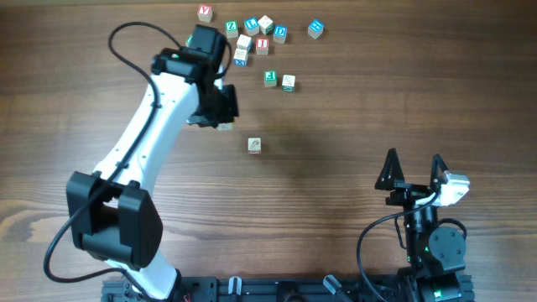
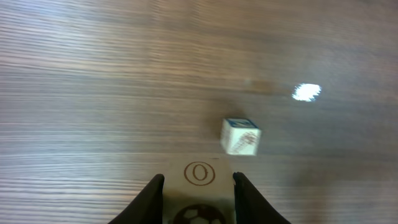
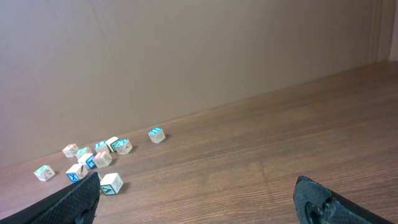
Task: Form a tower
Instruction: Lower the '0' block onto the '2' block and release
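The overhead view is evenly, softly lit, with only faint shadows on the counter [image 1: 336, 184]. From the left wrist, a white glare spot [image 2: 306, 92] burns on streaked, blurred wood grain. The lone cube [image 2: 240, 137] is smeared, while the gripped cube [image 2: 200, 172] in the left gripper [image 2: 199, 178] is crisp. The right wrist view is dimmer, its far cubes [image 3: 93, 158] soft.

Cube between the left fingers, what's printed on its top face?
The cube bears a brown circled O; clearest in left wrist view.

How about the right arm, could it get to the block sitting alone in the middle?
Probably yes. Only bare table lies between the right gripper and the lone block, and that gripper is open and empty. The left gripper, closed on an O block, hangs nearby and might crowd it.
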Robot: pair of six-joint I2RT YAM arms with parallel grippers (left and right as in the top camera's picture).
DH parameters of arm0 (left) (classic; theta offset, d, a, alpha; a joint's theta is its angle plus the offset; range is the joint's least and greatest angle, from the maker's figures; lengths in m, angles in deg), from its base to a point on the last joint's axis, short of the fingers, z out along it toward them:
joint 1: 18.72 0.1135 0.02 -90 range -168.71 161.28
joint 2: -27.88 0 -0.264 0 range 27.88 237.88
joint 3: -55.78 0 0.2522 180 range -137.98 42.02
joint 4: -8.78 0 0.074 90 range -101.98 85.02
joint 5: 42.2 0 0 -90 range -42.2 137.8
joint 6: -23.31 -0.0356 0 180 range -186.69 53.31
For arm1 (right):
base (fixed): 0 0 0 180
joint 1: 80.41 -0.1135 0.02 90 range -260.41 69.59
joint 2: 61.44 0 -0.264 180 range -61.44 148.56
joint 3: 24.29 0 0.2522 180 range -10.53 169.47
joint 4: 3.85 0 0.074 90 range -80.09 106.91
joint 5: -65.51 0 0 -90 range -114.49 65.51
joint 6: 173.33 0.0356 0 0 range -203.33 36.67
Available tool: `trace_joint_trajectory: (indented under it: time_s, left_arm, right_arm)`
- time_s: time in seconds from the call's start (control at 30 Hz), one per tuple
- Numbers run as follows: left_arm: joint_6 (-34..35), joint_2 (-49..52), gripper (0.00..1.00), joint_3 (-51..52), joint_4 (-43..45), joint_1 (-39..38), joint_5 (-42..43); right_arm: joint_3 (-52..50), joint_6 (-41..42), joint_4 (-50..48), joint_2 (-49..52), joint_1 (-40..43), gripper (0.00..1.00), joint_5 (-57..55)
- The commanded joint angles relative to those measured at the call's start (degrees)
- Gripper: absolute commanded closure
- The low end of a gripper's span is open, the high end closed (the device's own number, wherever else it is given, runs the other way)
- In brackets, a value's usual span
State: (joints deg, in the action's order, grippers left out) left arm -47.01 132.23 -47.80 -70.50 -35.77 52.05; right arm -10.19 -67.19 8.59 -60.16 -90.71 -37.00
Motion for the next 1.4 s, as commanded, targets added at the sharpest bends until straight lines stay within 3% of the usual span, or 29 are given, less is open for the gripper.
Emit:
trace_joint_trajectory:
  time_s: [0.0,0.23,0.37,1.37]
  left_arm:
    - [4.5,-0.4,0.71,3.1,1.9,-4.5,0.6]
    - [5.9,-0.3,0.71,12.8,16.5,-11.8,-0.8]
    - [8.0,0.0,0.71,13.9,17.0,-14.7,-8.9]
    - [9.6,2.7,0.75,16.8,21.4,-15.3,-12.7]
  right_arm:
    - [0.0,-1.0,-0.2,-0.3,0.2,0.00,-0.6]
    - [0.0,-1.0,-0.2,-0.3,0.2,0.00,-0.6]
    - [0.0,-0.9,-0.3,-0.3,0.2,0.00,-0.6]
    - [0.0,-1.0,-0.2,-0.3,0.2,0.00,-0.6]
